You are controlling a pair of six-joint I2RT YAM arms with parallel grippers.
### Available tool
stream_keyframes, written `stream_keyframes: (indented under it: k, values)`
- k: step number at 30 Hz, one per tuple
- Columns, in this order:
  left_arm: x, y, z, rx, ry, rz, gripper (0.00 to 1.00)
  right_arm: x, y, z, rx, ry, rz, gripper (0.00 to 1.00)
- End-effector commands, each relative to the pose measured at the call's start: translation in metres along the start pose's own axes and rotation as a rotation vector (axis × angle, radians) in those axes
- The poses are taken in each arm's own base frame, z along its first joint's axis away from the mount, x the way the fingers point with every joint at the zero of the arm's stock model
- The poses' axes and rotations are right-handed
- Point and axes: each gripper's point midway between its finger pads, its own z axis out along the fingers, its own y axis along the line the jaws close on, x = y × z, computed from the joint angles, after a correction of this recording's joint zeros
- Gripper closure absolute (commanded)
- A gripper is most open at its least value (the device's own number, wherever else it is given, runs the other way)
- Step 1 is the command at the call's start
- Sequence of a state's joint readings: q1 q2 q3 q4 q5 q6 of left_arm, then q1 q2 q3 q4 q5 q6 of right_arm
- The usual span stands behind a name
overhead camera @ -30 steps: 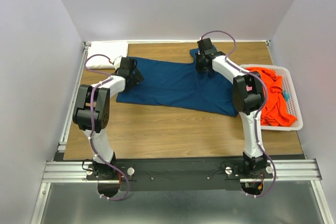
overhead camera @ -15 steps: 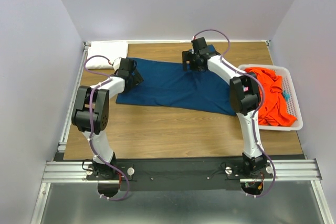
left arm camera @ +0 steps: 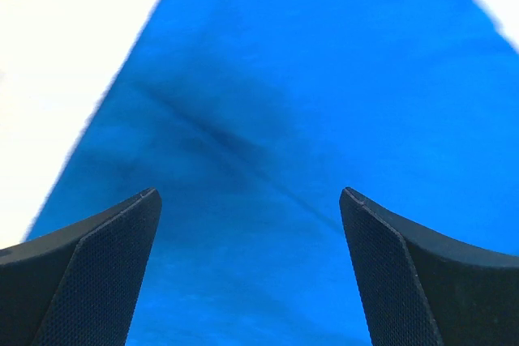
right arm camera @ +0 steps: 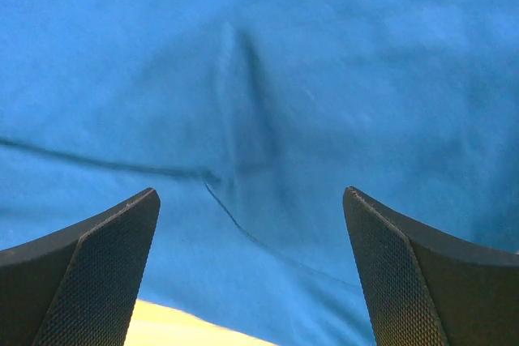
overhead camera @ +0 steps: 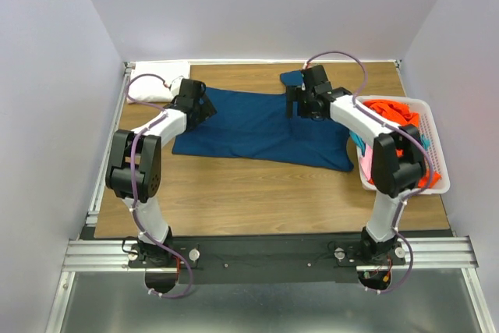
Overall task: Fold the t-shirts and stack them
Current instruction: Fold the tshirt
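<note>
Navy t-shirt (overhead camera: 257, 126), one, lies spread on the desk (overhead camera: 257, 193); two tools, left tool (left arm camera: 250, 196) and right tool (right arm camera: 251, 194), hover open above it.

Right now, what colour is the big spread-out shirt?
The shirt is navy blue; the top view shows it best.

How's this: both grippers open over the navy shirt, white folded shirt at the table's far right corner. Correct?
Not quite. The top external view shows the white shirt at the far left corner, not the far right. The rest stands: the left gripper and right gripper are both open over the navy shirt.
</note>
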State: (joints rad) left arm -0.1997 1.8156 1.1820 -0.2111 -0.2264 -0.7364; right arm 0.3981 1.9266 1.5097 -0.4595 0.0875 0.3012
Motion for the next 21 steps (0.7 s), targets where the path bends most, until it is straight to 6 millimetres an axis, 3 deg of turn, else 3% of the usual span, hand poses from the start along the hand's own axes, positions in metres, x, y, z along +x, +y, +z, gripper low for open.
stream_keyframes:
  k: [1, 5, 11, 14, 16, 17, 20, 21]
  values:
    - [-0.015, -0.039, -0.009, 0.092, -0.028, 0.028, 0.02, 0.033, -0.032, -0.01, 0.141, 0.016, 0.055, 0.0]
    - [-0.007, -0.045, 0.003, 0.093, -0.003, 0.043, 0.02, 0.066, -0.047, -0.01, 0.191, 0.068, 0.051, 0.0]
    - [0.018, -0.027, 0.014, 0.045, 0.051, 0.057, 0.02, 0.102, -0.048, 0.005, 0.173, 0.161, 0.042, 0.0]
    - [0.045, -0.003, 0.012, 0.004, 0.104, 0.071, 0.02, 0.114, -0.048, 0.004, 0.156, 0.183, 0.041, 0.0]
    - [0.05, 0.007, 0.003, -0.015, 0.1, 0.066, 0.02, 0.124, -0.05, -0.001, 0.15, 0.195, 0.035, 0.0]
    - [0.061, 0.019, 0.001, -0.036, 0.119, 0.07, 0.02, 0.129, -0.049, -0.002, 0.141, 0.205, 0.032, 0.0]
    - [0.071, 0.029, -0.011, -0.034, 0.131, 0.067, 0.02, 0.144, -0.046, -0.01, 0.103, 0.23, 0.034, 0.0]
    - [0.084, 0.04, -0.014, -0.048, 0.154, 0.073, 0.02, 0.15, -0.046, -0.012, 0.096, 0.239, 0.033, 0.0]
